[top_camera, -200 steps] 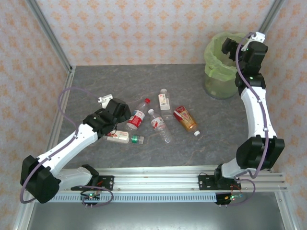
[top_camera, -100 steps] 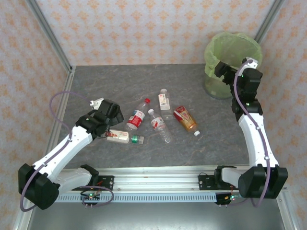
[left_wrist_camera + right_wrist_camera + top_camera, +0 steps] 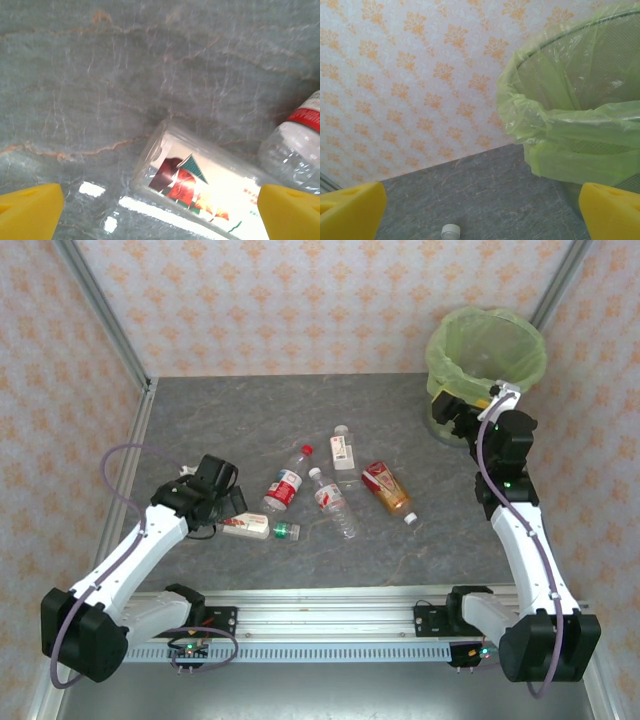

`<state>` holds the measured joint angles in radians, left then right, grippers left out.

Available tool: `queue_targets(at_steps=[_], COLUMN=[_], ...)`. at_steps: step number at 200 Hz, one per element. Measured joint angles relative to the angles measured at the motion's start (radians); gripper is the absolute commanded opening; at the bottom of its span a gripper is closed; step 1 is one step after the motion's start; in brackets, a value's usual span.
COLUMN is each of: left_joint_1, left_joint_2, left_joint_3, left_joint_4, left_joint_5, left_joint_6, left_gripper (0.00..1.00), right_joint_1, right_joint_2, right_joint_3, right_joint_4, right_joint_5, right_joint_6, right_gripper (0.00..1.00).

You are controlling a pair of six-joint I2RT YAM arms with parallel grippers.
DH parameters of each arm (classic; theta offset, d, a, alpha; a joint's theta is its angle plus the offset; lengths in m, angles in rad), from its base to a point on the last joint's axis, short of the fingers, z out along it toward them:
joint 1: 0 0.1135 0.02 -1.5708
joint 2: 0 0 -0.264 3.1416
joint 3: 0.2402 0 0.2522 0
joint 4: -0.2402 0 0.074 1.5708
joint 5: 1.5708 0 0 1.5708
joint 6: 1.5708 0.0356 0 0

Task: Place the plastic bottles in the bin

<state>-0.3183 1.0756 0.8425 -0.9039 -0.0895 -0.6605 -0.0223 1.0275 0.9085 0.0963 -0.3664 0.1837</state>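
Observation:
Five plastic bottles lie mid-table: a red-capped one point(image 3: 285, 483), a clear white-capped one point(image 3: 332, 502), a small white-labelled one point(image 3: 343, 448), a brown-orange one point(image 3: 388, 490) and a green-capped one point(image 3: 258, 528). My left gripper point(image 3: 230, 507) hangs open just left of the green-capped bottle. In the left wrist view that bottle's base and label point(image 3: 200, 190) lie between the spread yellow fingertips point(image 3: 30, 210). The green-lined bin point(image 3: 487, 350) stands at the back right. My right gripper point(image 3: 448, 412) is open and holds nothing, high beside the bin's point(image 3: 570, 130) left side.
Patterned walls close in the back and both sides, with metal posts at the corners. A red-labelled bottle's base point(image 3: 300, 145) shows at the right of the left wrist view. A white cap point(image 3: 451, 231) sits low in the right wrist view. Bare table lies between bottles and bin.
My right arm came down from over the bin to its left side, gripper empty. My left arm drew back and leftward, ending over the green-capped bottle's base.

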Motion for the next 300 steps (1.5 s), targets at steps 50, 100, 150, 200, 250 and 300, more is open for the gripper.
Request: queue_targets(at_steps=[50, 100, 150, 200, 250, 300], left_joint_1=[0.001, 0.001, 0.0, 0.0, 0.0, 0.0], left_joint_2=[0.024, 0.004, -0.028, 0.079, 0.2, 0.258], left_joint_3=[-0.012, -0.094, -0.193, -0.193, -0.189, -0.189], left_joint_4=[0.008, 0.124, 0.241, 0.323, 0.379, 0.421], left_joint_5=[0.146, 0.177, 0.141, 0.127, 0.126, 0.096], left_joint_6=[-0.046, -0.387, -0.671, -0.798, -0.858, -0.876], left_gripper=[1.0, 1.0, 1.0, 1.0, 1.0, 0.78], right_joint_1=[0.0, 0.007, 0.007, 0.009, 0.009, 0.009], right_joint_2=[0.0, 0.0, -0.013, -0.017, -0.036, -0.053], right_joint_3=[0.0, -0.009, -0.023, -0.031, -0.032, -0.034], right_joint_4=[0.021, 0.025, 0.027, 0.033, 0.032, 0.023], right_joint_5=[0.0, 0.003, 0.003, 0.003, 0.003, 0.008], right_joint_6=[0.002, 0.019, 0.03, 0.034, 0.033, 0.026], right_gripper=[0.99, 0.99, 0.99, 0.99, 0.99, 0.99])
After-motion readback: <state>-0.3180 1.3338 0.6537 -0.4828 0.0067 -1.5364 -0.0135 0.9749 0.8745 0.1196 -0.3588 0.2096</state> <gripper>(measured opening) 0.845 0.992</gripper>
